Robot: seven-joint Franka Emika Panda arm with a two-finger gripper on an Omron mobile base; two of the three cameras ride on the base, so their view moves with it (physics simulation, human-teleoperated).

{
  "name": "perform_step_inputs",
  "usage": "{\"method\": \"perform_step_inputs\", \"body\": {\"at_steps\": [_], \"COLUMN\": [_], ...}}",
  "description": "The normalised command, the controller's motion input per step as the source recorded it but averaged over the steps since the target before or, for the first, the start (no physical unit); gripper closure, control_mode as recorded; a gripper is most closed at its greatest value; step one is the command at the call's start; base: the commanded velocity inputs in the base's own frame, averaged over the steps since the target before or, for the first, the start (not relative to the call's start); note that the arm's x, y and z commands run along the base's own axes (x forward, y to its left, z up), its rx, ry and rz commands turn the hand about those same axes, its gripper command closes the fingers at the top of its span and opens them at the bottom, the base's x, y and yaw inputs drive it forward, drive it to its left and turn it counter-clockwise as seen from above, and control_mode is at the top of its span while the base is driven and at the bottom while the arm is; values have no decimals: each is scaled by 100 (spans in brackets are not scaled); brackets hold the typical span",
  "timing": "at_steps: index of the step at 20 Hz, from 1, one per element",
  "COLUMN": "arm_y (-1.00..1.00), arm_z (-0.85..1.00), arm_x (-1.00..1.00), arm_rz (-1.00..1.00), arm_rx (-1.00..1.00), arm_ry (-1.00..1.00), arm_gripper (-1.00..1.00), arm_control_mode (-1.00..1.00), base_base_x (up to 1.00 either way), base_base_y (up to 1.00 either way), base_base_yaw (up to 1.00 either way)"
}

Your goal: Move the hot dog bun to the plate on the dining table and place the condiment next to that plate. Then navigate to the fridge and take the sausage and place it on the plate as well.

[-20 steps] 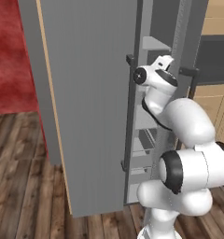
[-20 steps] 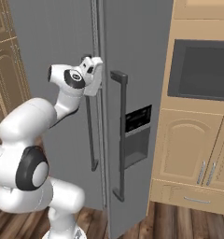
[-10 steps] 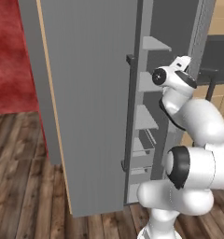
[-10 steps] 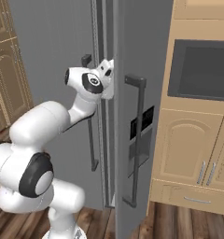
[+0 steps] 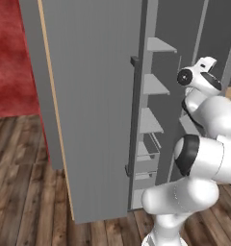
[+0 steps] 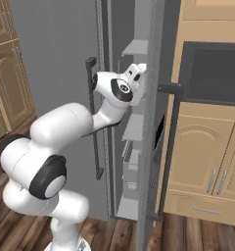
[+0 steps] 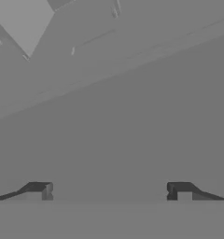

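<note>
The fridge (image 6: 139,122) stands with its right door swung wide, pale shelves (image 5: 153,85) bare to view. The gripper (image 7: 109,191), fingers spread and holding nothing, sits at the opening facing inward. The sausage cannot be made out; presumably it lies deeper inside, ahead of the gripper.

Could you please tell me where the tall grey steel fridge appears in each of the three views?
Left base view: the tall grey steel fridge spans left and centre, standing open, left of the arm.
Right base view: left and centre, behind the arm.
Hand view: its grey surface lies beyond the open gripper.
Shared landmark, both base views: the pale grey shelves.
</note>
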Motion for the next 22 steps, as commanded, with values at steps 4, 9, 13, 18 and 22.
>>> {"method": "perform_step_inputs", "body": {"at_steps": [4, 9, 13, 18, 22], "arm_y": [-46, 2, 71, 100, 100], "arm_z": [-1, 0, -1, 0, 0], "arm_x": [0, -15, -28, -21, -28], "arm_rz": [0, 0, -1, -7, -8], "arm_rx": [2, 0, 9, 30, 39], "arm_ry": [0, -5, 0, 0, 0], "arm_gripper": [-100, -100, -100, -100, -100], "arm_control_mode": [-100, -100, -100, -100, -100], "base_base_x": [0, 0, 0, 0, 0], "base_base_y": [0, 0, 0, 0, 0], "base_base_yaw": [0, 0, 0, 0, 0]}}
